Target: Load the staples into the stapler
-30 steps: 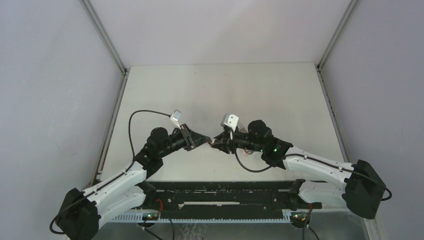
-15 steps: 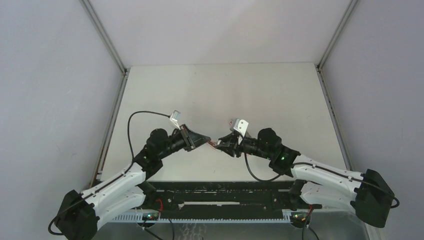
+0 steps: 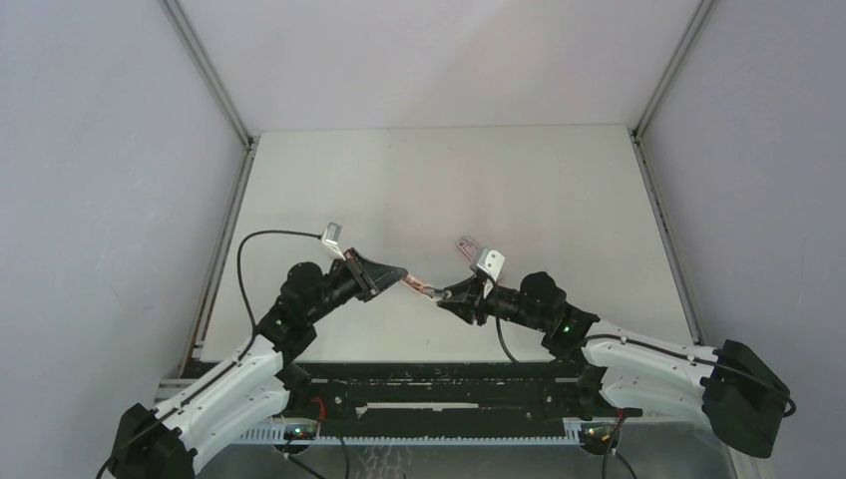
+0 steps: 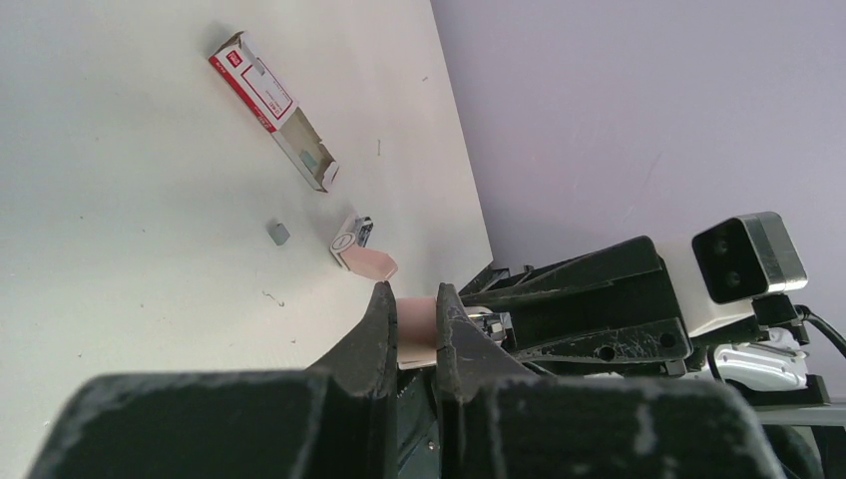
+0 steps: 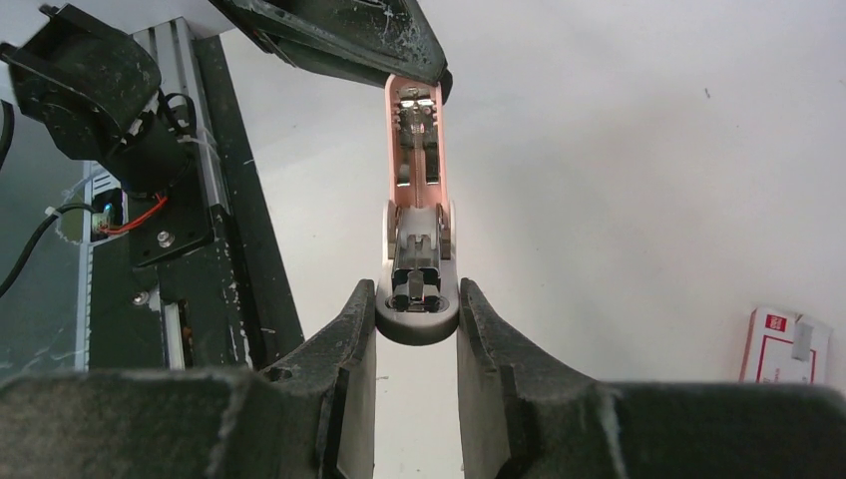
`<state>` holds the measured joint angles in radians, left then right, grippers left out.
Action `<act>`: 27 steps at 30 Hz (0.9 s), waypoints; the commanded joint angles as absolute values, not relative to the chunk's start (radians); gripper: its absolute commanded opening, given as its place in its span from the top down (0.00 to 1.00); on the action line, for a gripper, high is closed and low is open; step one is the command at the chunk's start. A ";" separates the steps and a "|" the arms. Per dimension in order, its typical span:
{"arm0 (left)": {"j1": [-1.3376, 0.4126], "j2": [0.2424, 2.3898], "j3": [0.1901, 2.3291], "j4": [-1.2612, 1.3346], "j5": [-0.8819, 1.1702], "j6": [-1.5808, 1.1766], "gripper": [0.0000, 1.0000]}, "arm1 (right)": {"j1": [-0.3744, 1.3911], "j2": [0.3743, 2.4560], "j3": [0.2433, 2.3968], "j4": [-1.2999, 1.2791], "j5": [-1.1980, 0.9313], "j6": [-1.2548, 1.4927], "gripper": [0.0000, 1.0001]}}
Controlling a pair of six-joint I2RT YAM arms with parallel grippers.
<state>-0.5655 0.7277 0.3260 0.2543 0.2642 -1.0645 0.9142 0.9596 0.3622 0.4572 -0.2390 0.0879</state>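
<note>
- Right, the right gripper (image 5: pixel 417 295) is clamped across the pale grey base end of the stapler (image 5: pixel 419 150), pinching it from both sides.
- Opposite it, the left gripper (image 4: pixel 412 301) is squeezed tight on the pink tip of the hinged top arm, its fingers almost meeting on it.
- Between the two, the stapler is stretched out long and open, with its metal channel facing the right wrist camera. My read is that one arm anchors the base while the other holds the lid back, so the channel is exposed for loading.
- Trouble is, both tools are busy and neither one has the staples.
- A small grey block, the staples (image 4: pixel 278 233) I'd guess, lies loose on the table (image 3: pixel 449 180). It sits between the open end of the red-marked box (image 4: pixel 261 88) and a second pink stapler (image 4: pixel 361 251), touching neither.
- Something grey also shows in the mouth of the box. I can't tell whether that is more staples.
- For room, the grippers meet toward the near half of the table, with plenty of bare top beyond them.
- The black rail (image 3: pixel 449 399) at the arm bases is close behind, so backing up is tight, while the side walls are well apart.
- I reckon one hand has to let go to fetch that block, and the lid may swing shut if it's the left.
</note>
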 commanded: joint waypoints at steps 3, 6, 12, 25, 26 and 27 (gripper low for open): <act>-0.541 0.705 0.311 0.310 0.230 -1.059 1.00 | 0.915 0.968 0.328 0.482 -0.178 0.179 0.84; -0.538 0.710 0.313 0.305 0.233 -1.040 1.00 | 0.917 0.994 0.328 0.483 -0.181 0.190 0.75; -0.524 0.702 0.348 0.207 0.222 -0.926 1.00 | 0.918 0.992 0.327 0.443 -0.184 0.191 0.59; -0.514 0.906 0.443 0.154 0.268 -0.504 1.00 | 0.883 0.853 0.358 0.266 -0.121 0.175 0.48; -0.514 0.936 0.452 0.175 0.301 -0.477 1.00 | 0.872 0.856 0.362 0.245 -0.108 0.180 0.47; -0.514 0.968 0.467 0.188 0.327 -0.452 1.00 | 0.847 0.869 0.382 0.212 -0.093 0.191 0.47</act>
<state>-0.5201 0.8867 0.3592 0.1032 0.2310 -0.6331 0.8986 0.8619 0.3283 0.2932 -0.1612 0.1692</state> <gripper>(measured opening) 0.126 0.524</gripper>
